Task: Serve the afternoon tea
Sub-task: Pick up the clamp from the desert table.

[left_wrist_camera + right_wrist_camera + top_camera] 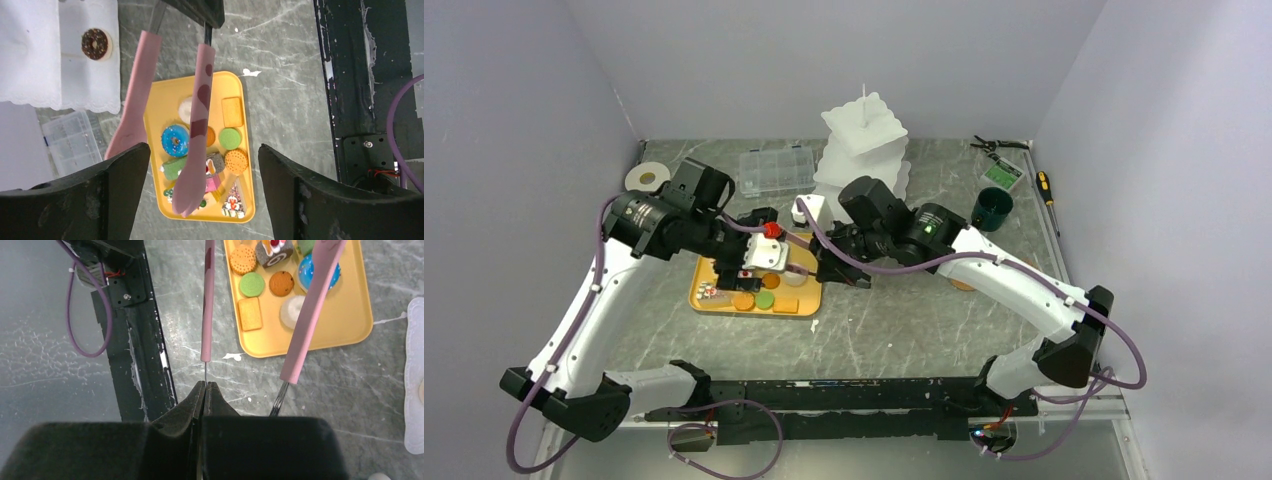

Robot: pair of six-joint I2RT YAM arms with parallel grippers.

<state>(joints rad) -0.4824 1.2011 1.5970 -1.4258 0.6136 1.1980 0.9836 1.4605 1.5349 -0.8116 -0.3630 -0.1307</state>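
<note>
A: Left hand, quick.
B: Left hand (204, 150) is released. Its fingers (120, 195) are spread wide with nothing pinched, and it hangs over the yellow tray (220, 85).
A: Right?
B: Right hand (205, 385) is clenched on the thin metal stem of the pink-handled cutlery (312, 315). The handles stand apart. One tip is over the pastries on the tray. The other tip is off the tray's edge, on the stand side. Can't tell if either tip touches anything.
A: Where's the food?
B: Mostly on the tray. Blue donut (175, 141) is in the middle, partly under a pink handle. Green round biscuit (230, 138) and orange round biscuit (236, 160) are next to each other, with the rectangular biscuit (232, 111) just beside the green one. A roll-cake slice (216, 162) and a green cake piece (175, 167) are there too. More small pieces sit at one end, too cluttered to name.
A: Anything served?
B: One chocolate donut (95, 43) sits on a tier of the white stand (30, 60).
A: Stand and mug?
B: The stand is upright at the back of the bench (894, 320), with the clear box (776, 170) to its left. The dark-green mug (991, 208) is on the bench right of the stand, well apart from the tray.
</note>
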